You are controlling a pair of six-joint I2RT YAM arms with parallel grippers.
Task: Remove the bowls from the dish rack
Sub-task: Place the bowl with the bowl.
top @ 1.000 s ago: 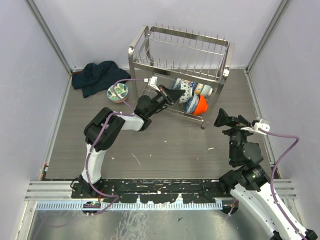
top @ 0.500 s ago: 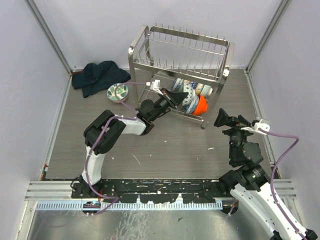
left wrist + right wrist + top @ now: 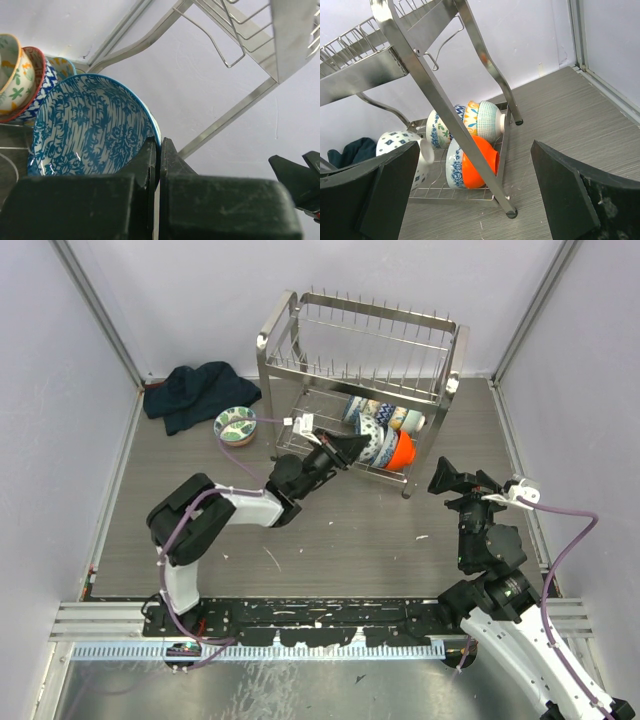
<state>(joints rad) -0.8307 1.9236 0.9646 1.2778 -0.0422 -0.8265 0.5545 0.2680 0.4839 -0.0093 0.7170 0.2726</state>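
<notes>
My left gripper is shut on the rim of a blue-and-white patterned bowl, at the front of the dish rack's lower tier. From above, that left gripper pinches the bowl next to an orange bowl and more patterned bowls. My right gripper hangs open to the right of the rack with nothing between its fingers; the right gripper looks at the orange bowl behind the rack's leg.
A green-patterned bowl sits on the table left of the rack, beside a dark cloth. A white bowl with blue diamonds shows left of the others. Walls close in on both sides.
The left gripper has drawn back toward the near side with the bowl's rim in it, and its elbow has swung left. The right arm has not moved.
</notes>
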